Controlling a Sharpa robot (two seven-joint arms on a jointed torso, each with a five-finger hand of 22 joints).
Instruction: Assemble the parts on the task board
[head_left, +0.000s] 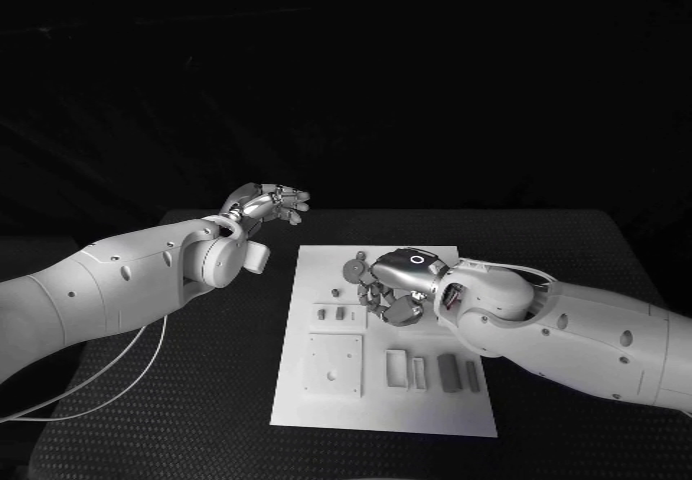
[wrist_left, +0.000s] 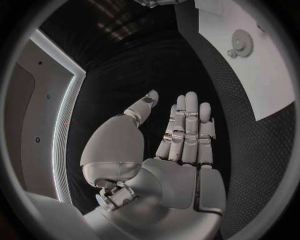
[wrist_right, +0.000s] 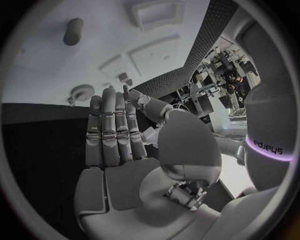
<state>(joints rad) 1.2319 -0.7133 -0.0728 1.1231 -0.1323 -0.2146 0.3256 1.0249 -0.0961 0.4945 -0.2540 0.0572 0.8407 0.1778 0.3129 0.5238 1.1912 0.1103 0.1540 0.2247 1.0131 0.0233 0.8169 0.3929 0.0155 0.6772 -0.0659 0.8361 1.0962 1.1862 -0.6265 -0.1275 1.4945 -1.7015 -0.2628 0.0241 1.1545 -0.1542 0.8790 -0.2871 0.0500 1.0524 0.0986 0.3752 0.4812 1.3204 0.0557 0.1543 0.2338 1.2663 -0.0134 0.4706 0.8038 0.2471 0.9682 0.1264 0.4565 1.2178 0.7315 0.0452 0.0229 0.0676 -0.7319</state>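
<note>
The white task board (head_left: 378, 405) lies in the middle of the black table. On it are a grey gear (head_left: 355, 268), small blocks (head_left: 335, 313), a square plate (head_left: 335, 362) and two dark bars (head_left: 449, 373) and two hollow frames. My right hand (head_left: 392, 292) hovers over the board's far half, close beside the gear. In the right wrist view its fingers (wrist_right: 111, 131) are closed, most likely on something, above the board (wrist_right: 37, 60), the gear (wrist_right: 81, 92) and a dark peg (wrist_right: 73, 31). My left hand (head_left: 268, 205) is raised off the board's far left corner, its palm (wrist_left: 181, 170) flat and empty.
The table's black mat (head_left: 216, 400) surrounds the board on all sides. A white cable (head_left: 101, 385) hangs under my left arm. The left wrist view shows the board's corner (wrist_left: 269, 80) with the gear (wrist_left: 240, 42) on it.
</note>
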